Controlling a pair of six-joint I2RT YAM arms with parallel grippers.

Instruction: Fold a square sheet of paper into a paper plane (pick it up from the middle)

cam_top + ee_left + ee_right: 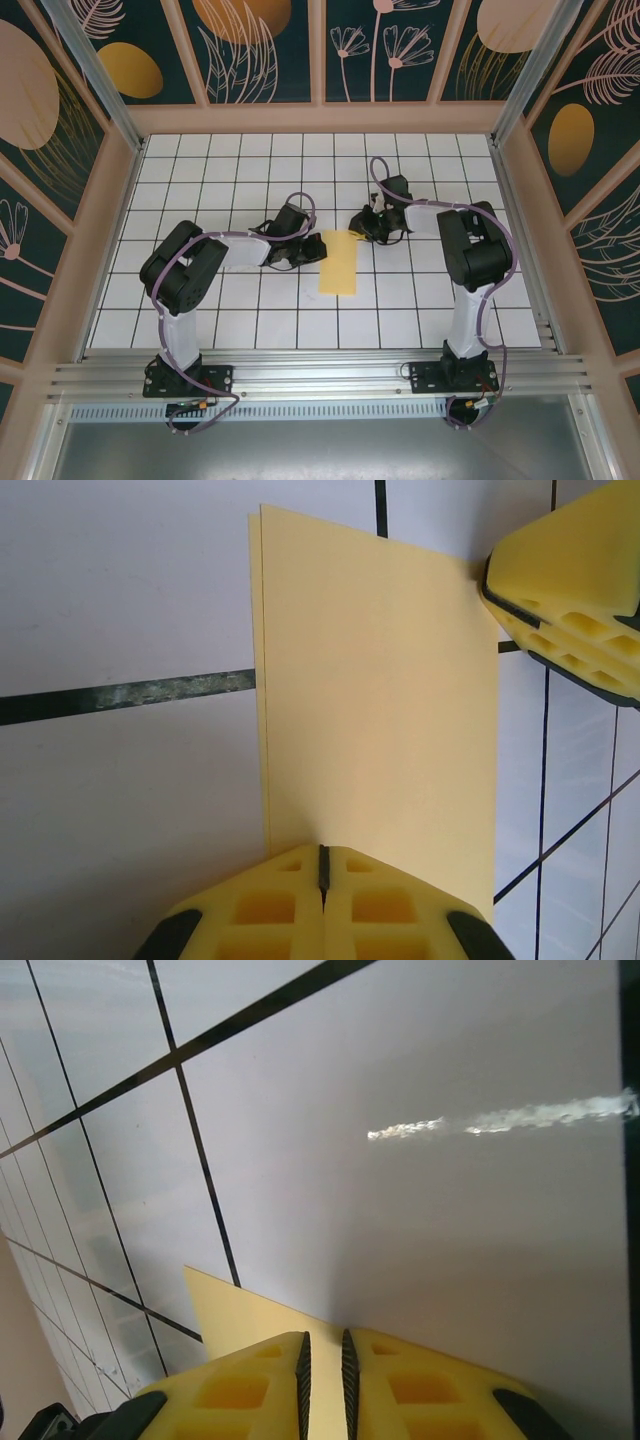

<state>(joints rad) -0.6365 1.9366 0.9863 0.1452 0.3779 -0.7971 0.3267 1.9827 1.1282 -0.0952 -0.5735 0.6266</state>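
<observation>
Folding at early stage | square sheet of paper (338, 263) is lying halved on table (250, 310) | left pincer (323, 855) is clenching its edge | right pincer (325, 1345) is resting barely parted at its corner | plane folds are remaining

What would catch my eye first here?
A yellow paper, folded in half, lies in the middle of the white gridded table. The left gripper sits at its left edge, the right gripper at its far right corner. Around stand dark walls with painted flowers.
</observation>
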